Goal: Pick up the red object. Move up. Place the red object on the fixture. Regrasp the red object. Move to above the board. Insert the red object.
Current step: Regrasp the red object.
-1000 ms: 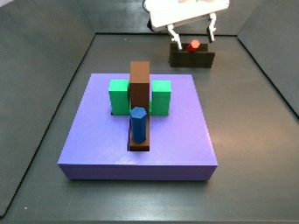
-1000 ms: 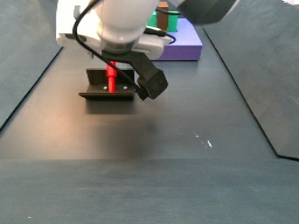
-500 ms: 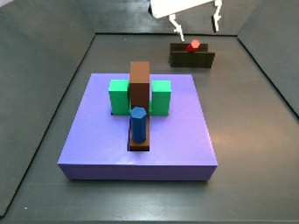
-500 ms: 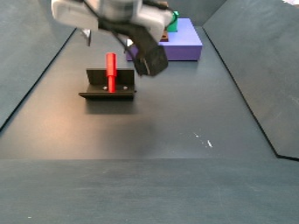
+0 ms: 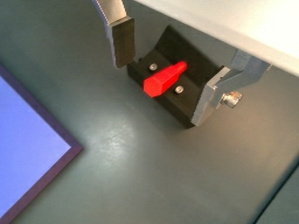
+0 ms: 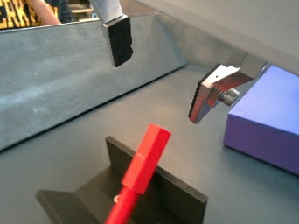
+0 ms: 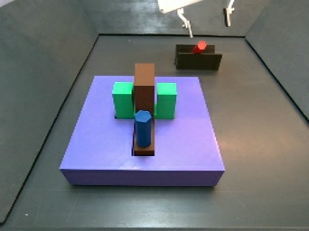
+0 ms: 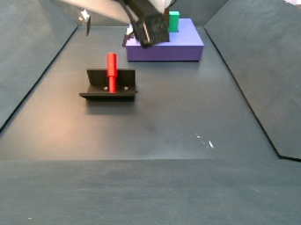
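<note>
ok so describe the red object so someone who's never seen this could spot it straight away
Start at the big purple board, then look past its edge to the small dark fixture on the grey floor. The red object stands upright in it, below the open gripper, which is raised clear of it. It is the only red thing, slimmer than the blue peg on the board.

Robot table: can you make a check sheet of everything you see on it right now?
Surface: dark grey floor, bare in front.
Job's things: red object standing upright in the fixture; board holds green blocks, brown bar, blue peg.
Clutter: nothing seen.
Hand: gripper open, empty, raised above the red object, not touching it.
Cables: a black one on the robot's arm.
Surroundings: low grey walls around the floor.
</note>
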